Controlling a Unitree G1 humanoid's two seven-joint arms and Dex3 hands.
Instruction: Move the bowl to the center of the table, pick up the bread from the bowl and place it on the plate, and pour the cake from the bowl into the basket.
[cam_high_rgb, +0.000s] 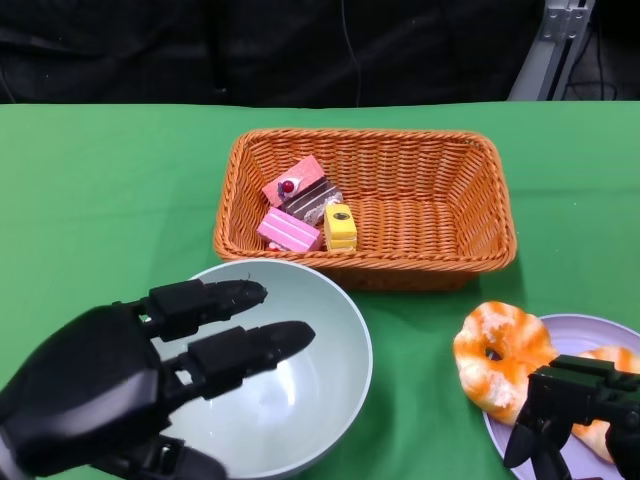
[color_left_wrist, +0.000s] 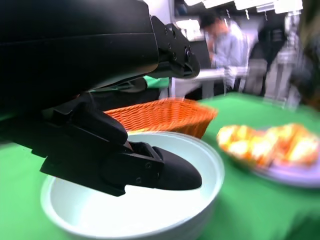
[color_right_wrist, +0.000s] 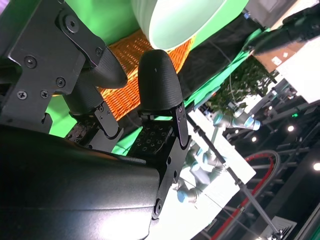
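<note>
On the green desk (cam_high_rgb: 100, 170) the pale green bowl (cam_high_rgb: 330, 340) stands just in front of the orange wicker basket (cam_high_rgb: 470, 215), and it looks empty inside. Four small cake pieces (cam_high_rgb: 305, 215) lie together at the left end of the basket. To the right of the bowl, the purple plate (cam_high_rgb: 590, 330) carries the orange and white bread (cam_high_rgb: 500, 350), which hangs partly over the plate's left edge. Above the near left part of the bowl hovers the left hand (cam_high_rgb: 120, 390); its fingers (cam_high_rgb: 250, 350) are stretched apart over the rim and hold nothing. Beside the plate, the right hand (cam_high_rgb: 580, 410) is low at the corner, close to the bread, and its fingers are closed, with nothing between them.
</note>
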